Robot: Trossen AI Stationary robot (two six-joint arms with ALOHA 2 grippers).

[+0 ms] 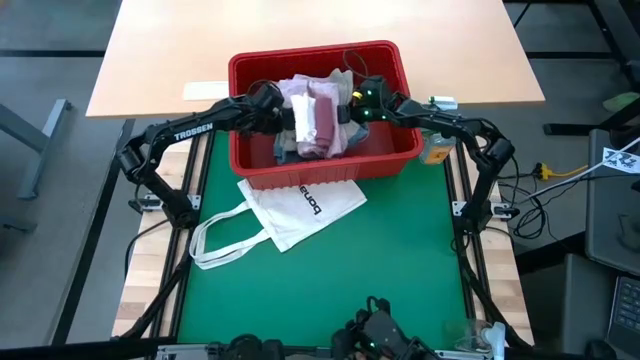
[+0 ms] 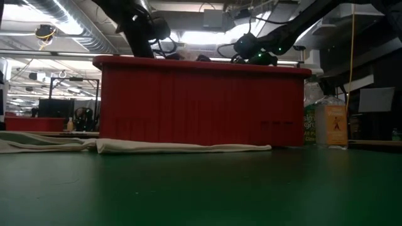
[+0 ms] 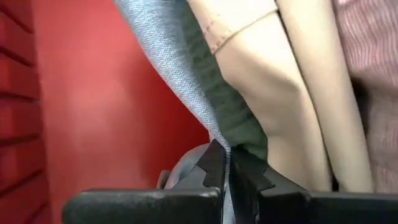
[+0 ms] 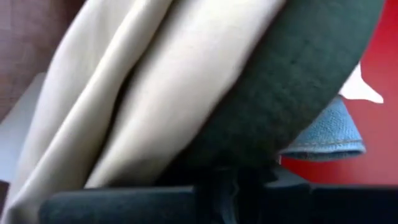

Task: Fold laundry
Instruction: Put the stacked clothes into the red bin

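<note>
So both my grippers are down in the red basket (image 1: 325,165) right now, buried in the laundry pile. My left gripper (image 3: 229,163) has its fingers pinched together on the edge of the light blue cloth (image 3: 168,68), with a bit of the dark grey-green garment (image 3: 239,121) caught right at the tips too, which is my first worry: lift from here and I could drag two pieces up at once. Just past that pinch is the beige-khaki garment (image 3: 273,99), and off to one side of my fingers the basket's red wall is very close. My right gripper (image 1: 362,100) is at the opposite side of the heap, pressed right up against dark grey-green and beige folds; honestly can't tell whether its fingers are closed on anything, the cloth hides them. Beyond both grippers the rest of the pile, pinkish and white bits, is still heaped in the basket. If both arms pull on the same tangled garment it could tip the basket or dump everything onto the white tote bag (image 1: 290,210) lying just outside it on the green mat (image 1: 400,260).
</note>
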